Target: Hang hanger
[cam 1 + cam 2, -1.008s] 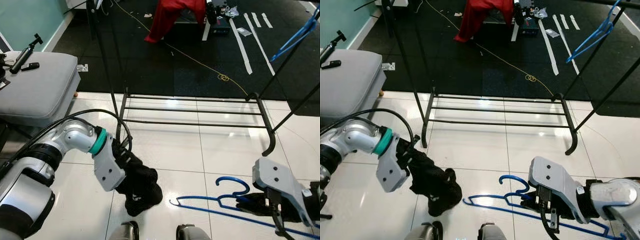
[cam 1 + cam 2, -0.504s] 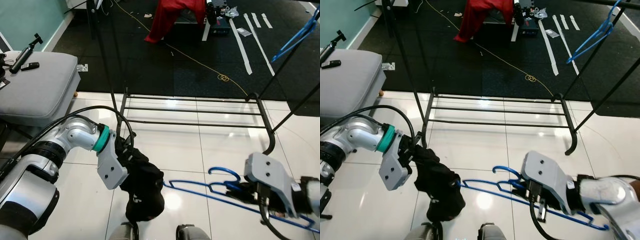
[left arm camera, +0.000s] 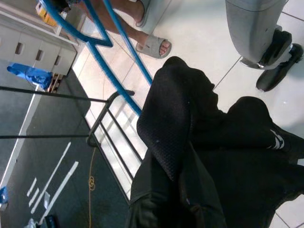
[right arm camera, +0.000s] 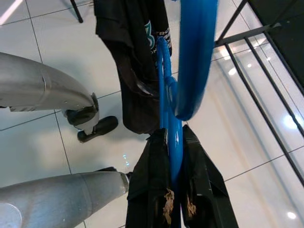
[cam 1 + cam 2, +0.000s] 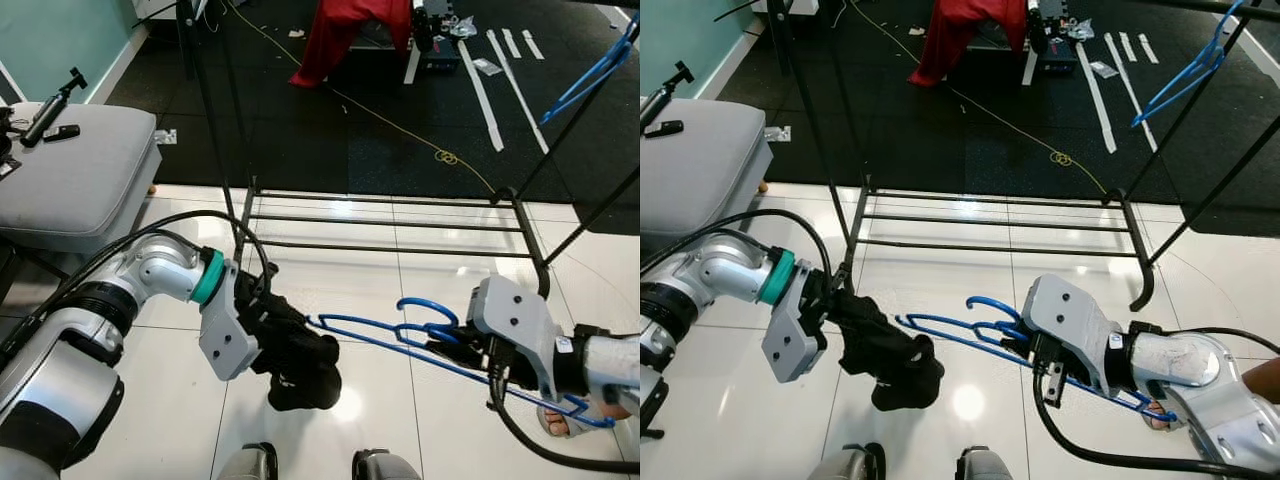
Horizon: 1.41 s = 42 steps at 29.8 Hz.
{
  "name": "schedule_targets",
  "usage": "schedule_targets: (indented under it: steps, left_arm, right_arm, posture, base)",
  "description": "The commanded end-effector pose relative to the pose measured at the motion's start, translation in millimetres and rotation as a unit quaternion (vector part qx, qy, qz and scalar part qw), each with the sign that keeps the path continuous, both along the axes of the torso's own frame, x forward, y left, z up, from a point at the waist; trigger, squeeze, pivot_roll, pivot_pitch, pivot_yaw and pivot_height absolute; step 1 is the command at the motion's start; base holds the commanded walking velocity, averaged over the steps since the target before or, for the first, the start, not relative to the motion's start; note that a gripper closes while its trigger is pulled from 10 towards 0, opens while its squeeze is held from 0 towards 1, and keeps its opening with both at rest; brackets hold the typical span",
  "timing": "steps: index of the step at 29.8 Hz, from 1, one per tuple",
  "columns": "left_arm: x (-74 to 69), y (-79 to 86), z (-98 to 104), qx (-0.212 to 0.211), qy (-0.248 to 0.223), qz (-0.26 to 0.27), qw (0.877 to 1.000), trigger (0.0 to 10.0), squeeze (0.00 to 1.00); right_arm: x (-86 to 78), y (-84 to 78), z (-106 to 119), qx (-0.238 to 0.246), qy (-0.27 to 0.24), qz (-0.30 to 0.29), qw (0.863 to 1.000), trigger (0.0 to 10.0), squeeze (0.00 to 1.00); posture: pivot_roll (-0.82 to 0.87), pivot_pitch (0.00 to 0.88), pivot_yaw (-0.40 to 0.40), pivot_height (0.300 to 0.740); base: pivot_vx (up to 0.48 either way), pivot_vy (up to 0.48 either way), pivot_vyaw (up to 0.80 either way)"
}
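**Threading hanger into garment, mid-air over tile**

Right gripper (image 4: 172, 199) pinched tight on the blue hanger (image 5: 400, 335) near the neck, below the hook; hanger held roughly level above the white tile floor (image 5: 330, 275), one shoulder tip pointing at the robot's left. Left gripper (image 3: 175, 209) clamped on a bunched black garment (image 5: 295, 345), which dangles off the floor. Hanger tip is just beside or touching the cloth; can't tell if it's inside an opening yet.

Doing it well, my read: the cloth is wadded, so the left arm needs to lift and let it hang open before the tip is pushed further, otherwise the tip just shoves fabric. Keep the hanger level, feed the tip slowly. Watch the right wrist view for the tip disappearing into cloth.

Black clothes rack (image 5: 390, 225) stands beyond, well apart, a second blue hanger (image 5: 590, 70) already on it. Grey cushioned seat (image 5: 75, 170) at the robot's left. A sandalled foot (image 3: 154, 46) of a person nearby, so keep swings small.
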State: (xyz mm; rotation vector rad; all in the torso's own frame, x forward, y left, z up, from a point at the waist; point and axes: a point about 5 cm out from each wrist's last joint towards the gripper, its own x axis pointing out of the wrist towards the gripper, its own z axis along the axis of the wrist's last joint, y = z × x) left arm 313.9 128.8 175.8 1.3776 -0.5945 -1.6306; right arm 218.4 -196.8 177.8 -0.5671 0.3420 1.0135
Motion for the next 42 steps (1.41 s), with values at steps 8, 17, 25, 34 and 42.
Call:
schedule_targets:
  steps: [8,17,25,34,42]
  left_arm:
    - [4.3,0.2,5,0.011,-0.003,0.007,1.0,10.0,0.0]
    - [4.6,1.0,4,0.01,0.001,0.012,1.0,10.0,0.0]
    - [6.1,0.1,6,0.014,0.011,0.018,1.0,10.0,0.0]
    - [8.0,2.5,4,0.03,0.014,0.027,0.999,10.0,0.0]
    - [8.5,0.5,5,0.028,0.029,0.032,0.999,10.0,0.0]
  right_arm:
    - [-11.6,-5.0,-11,-0.009,0.054,0.016,0.998,10.0,0.0]
    - [-9.1,-6.5,-11,0.001,0.056,0.015,0.998,10.0,0.0]
    - [-5.8,-2.3,-14,0.026,0.056,0.016,0.998,10.0,0.0]
    - [-11.3,-7.0,-15,0.01,0.082,0.026,0.996,10.0,0.0]
    - [-4.1,-7.6,-16,0.01,0.057,0.012,0.998,10.0,0.0]
  posture:
    - [-0.09,0.1,0.061,0.74]
    - [-0.1,0.099,0.061,0.74]
    - [-0.09,0.101,0.056,0.74]
    - [-0.09,0.103,0.055,0.74]
    - [-0.09,0.107,0.051,0.74]
  base:
    - [0.0,0.0,0.0]
    - [0.0,0.0,0.0]
    - [0.0,0.0,0.0]
    - [0.0,0.0,0.0]
    - [0.0,0.0,0.0]
